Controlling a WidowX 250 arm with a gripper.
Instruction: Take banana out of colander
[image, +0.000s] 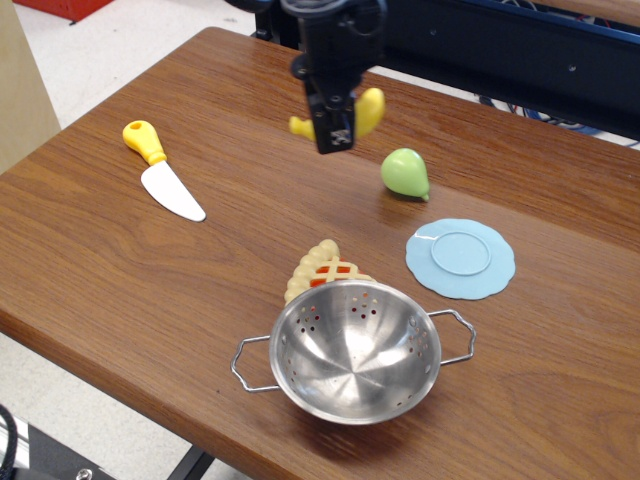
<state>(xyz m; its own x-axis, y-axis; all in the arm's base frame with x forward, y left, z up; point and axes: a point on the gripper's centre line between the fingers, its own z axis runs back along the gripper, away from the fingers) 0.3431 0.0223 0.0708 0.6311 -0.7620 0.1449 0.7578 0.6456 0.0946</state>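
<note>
My gripper is shut on the yellow banana and holds it in the air over the far middle of the table. The banana's ends stick out on both sides of the black fingers. The steel colander stands empty near the table's front edge, well below and in front of the gripper.
A green pear lies right of the gripper. A light-blue scalloped plate lies right of centre. A yellow waffle-like toy lies just behind the colander. A yellow-handled white knife lies at the left.
</note>
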